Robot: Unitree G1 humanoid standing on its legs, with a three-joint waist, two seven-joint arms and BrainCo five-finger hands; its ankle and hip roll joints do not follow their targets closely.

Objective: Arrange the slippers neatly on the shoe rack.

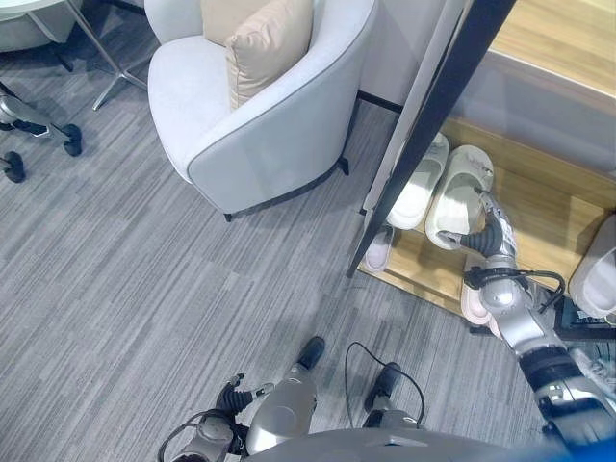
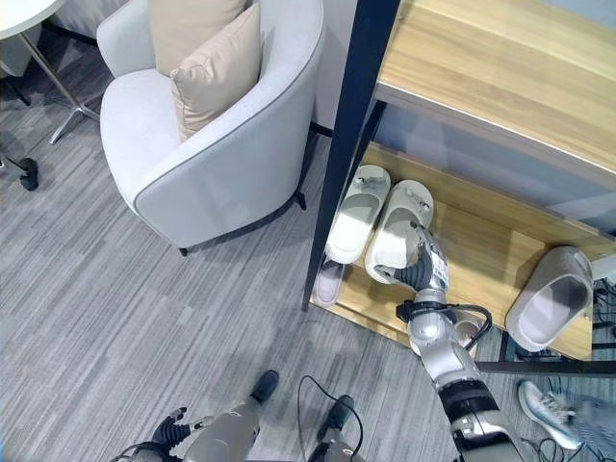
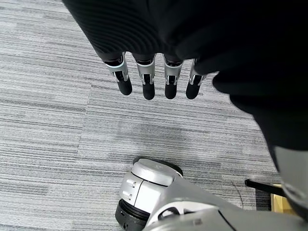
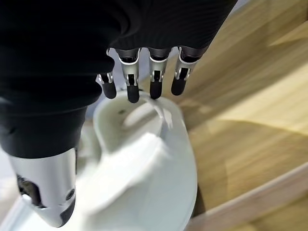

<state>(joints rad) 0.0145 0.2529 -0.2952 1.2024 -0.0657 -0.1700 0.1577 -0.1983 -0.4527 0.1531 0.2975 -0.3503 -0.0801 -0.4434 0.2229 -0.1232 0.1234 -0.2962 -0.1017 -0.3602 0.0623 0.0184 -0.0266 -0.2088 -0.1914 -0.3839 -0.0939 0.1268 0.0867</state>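
Two white slippers [image 2: 354,212] [image 2: 399,226] lie side by side on the shoe rack's lower wooden shelf [image 2: 491,245]. My right hand [image 2: 428,262] reaches in over the right one of the pair [image 4: 144,178]. It is open, with straight fingers [image 4: 154,82] spread above the slipper's strap and the thumb beside it. A grey slipper [image 2: 551,296] lies tilted at the shelf's right end. Two pinkish slippers [image 2: 330,281] [image 2: 469,332] sit lower, at the rack's front edge. My left hand [image 3: 144,77] hangs open over the carpet.
The rack's black post [image 2: 342,154] stands just left of the white pair, and a wooden upper shelf [image 2: 500,67] overhangs them. A light grey armchair [image 2: 212,144] with a beige cushion stands to the left. A grey sneaker [image 2: 549,409] lies on the floor at the right.
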